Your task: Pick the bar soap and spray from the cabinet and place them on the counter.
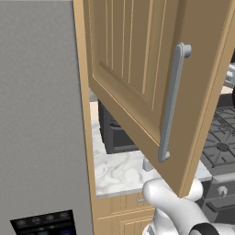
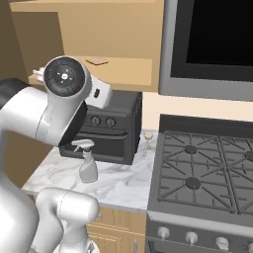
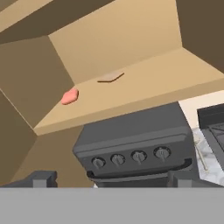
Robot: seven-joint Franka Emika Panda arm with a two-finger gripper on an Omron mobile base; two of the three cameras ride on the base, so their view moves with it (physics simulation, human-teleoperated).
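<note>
The cabinet [image 2: 123, 29] stands open, and its grooved door [image 1: 133, 59] with the grey bar handle [image 1: 172, 101] swings out toward me. A pink bar soap [image 3: 70, 96] lies on the left of the cabinet shelf [image 3: 148, 83]. A flat tan piece [image 3: 110, 77] lies further back on the same shelf. The pale grey spray [image 2: 88, 167] stands upright on the marble counter [image 2: 123, 185], in front of the dark toaster oven. My gripper [image 3: 112, 179] is open and empty, held in front of and a little below the shelf edge, apart from the soap.
A dark toaster oven [image 2: 111, 128] sits on the counter under the shelf. The stove top [image 2: 202, 173] lies to the right, with a microwave [image 2: 212, 39] above it. A grey fridge [image 1: 41, 114] walls off the left. The open door crowds the space above the counter.
</note>
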